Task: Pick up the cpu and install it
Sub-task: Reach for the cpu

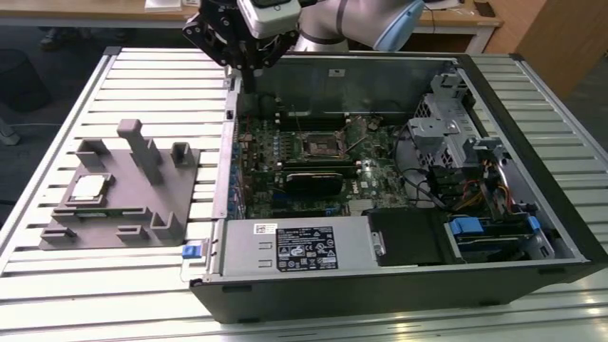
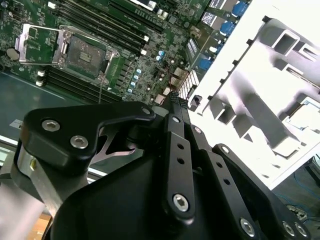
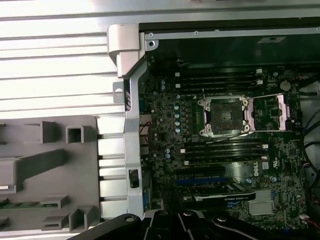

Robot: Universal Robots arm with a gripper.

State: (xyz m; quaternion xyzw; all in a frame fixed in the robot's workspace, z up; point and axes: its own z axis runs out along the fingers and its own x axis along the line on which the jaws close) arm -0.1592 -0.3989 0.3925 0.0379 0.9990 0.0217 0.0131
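The arm (image 1: 366,21) entered at the top of the exterior view, wrist bent downward. Its gripper (image 1: 249,71) hung pointing down, fingers (image 2: 175,107) drawn together, holding nothing.

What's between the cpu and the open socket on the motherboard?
From the cpu: the grey holder's upright posts, a slatted table strip, then the case wall, in the exterior view.

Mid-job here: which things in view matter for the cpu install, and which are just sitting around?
Job: cpu on the grey holder; open socket; gripper.
Just there: labelled grey box; drive cage; memory slots; slatted table.
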